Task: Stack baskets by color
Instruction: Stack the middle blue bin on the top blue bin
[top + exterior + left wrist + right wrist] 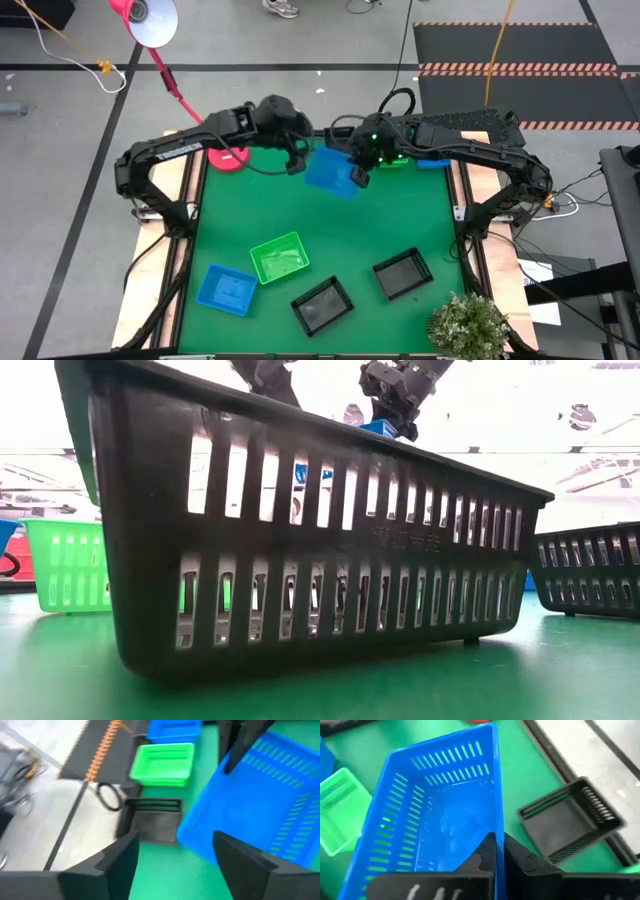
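A blue basket (330, 172) hangs tilted above the far middle of the green table (330, 230), between my two arms. My right gripper (496, 851) is shut on it from the right side. My left gripper (175, 840), just left of the basket (250, 805), is open, and the basket's end corner (192, 827) lies beyond its spread fingers. Resting flat near the front are a green basket (278, 258), a second blue basket (227, 290) and two black baskets (322, 305) (402, 273). My right gripper pinches one wall of the blue basket at its rim (496, 827), one finger inside the basket and one outside. The fingers slant down from the table's right side. The basket is lifted clear of the table and tilted. My left gripper: whether a finger touches the basket, I cannot tell.
Along the far edge under the arms sit a green basket (162, 765), a blue one (175, 730) and a black one (570, 820). A pink lamp base (228, 157) stands at the far left. A potted plant (468, 325) fills the near right corner.
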